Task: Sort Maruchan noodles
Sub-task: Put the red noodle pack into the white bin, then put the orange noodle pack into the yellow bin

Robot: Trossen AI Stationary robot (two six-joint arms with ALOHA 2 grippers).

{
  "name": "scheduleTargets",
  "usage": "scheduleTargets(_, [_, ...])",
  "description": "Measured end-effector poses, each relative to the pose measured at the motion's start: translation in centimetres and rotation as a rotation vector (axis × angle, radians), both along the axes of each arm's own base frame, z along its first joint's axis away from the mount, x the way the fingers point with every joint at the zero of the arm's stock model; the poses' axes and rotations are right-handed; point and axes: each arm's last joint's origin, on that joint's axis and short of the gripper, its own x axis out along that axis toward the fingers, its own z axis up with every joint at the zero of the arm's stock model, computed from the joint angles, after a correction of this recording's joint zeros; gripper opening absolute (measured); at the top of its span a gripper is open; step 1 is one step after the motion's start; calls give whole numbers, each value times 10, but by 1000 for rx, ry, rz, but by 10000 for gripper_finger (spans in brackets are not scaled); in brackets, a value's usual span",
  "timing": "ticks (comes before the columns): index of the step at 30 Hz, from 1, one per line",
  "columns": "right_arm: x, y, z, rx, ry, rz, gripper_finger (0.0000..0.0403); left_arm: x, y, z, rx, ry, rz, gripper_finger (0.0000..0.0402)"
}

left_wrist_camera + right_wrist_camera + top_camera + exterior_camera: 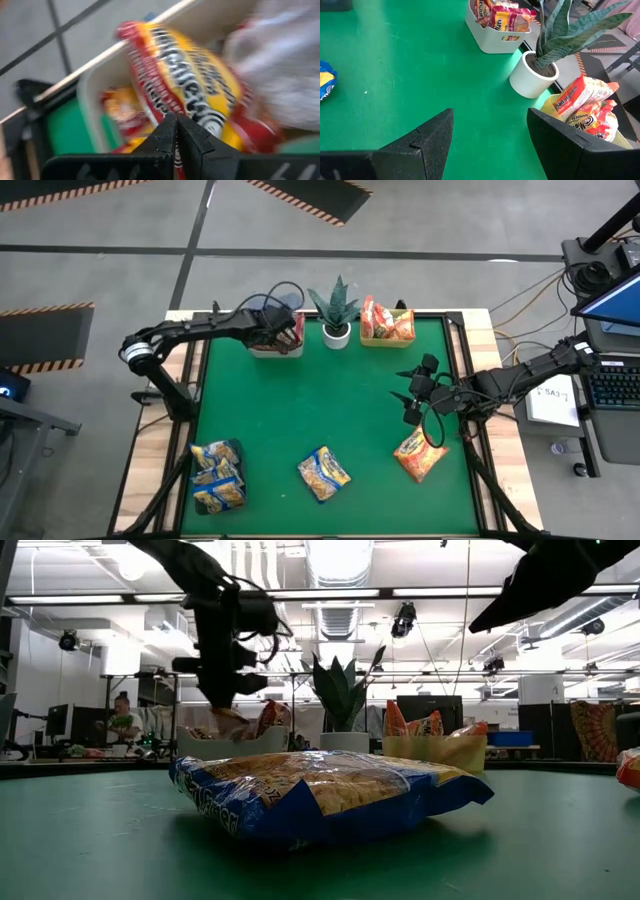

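My left gripper (289,334) is at the table's far left, over a white bin (268,351) that holds red-yellow noodle packets, and it is shut on one such packet (192,82). My right gripper (414,394) hangs open above the mat at the right and touches nothing. An orange-red packet (420,456) lies flat on the mat near it. A yellow-blue packet (323,473) lies flat at the near middle. More yellow-blue packets rest in a dark tray (217,476) at the near left. Orange-red packets stand in a yellow bin (387,326) at the far edge. My left gripper pinches the red-yellow packet between its two shut fingers at the packet's edge (209,121). The fingers slant down from above. The packet hangs tilted below the fingertips (232,721), its lower end at the white bin's rim (205,736). Whether it touches the packets inside cannot be told.
A potted green plant (336,311) in a white pot stands between the white bin and the yellow bin. The green mat (300,405) lies bare across its middle. Wooden table edges and a black frame border the mat. A person sits in the room far behind.
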Motion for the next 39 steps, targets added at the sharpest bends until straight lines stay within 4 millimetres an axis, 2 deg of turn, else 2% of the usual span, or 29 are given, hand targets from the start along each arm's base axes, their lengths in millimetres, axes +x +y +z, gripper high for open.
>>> scheduleTargets(5, [0, 0, 0, 2, -2, -2, 242, 13, -12, 1, 26, -42, -90, 0])
scheduleTargets(9, [0, 0, 0, 2, -2, -2, 242, 18, -14, -1, 44, -74, -102, 0])
scheduleTargets(18, [0, 0, 0, 2, -2, -2, 242, 30, -10, -29, 23, -30, -117, 0])
scheduleTargets(22, [0, 0, 0, 2, -2, -2, 242, 32, -11, -32, 14, -15, -134, 0])
scheduleTargets(25, [0, 0, 0, 2, -2, -2, 242, 31, -12, -24, 18, -19, -152, 0])
scheduleTargets(31, [0, 0, 0, 2, -2, -2, 242, 31, -26, 16, 72, -88, -222, 0])
scheduleTargets(36, [0, 0, 0, 22, -17, -12, 242, 32, -58, 47, 128, -172, -346, 0])
scheduleTargets(39, [0, 0, 0, 38, -26, -22, 242, 34, -85, 57, 117, -191, -492, 0])
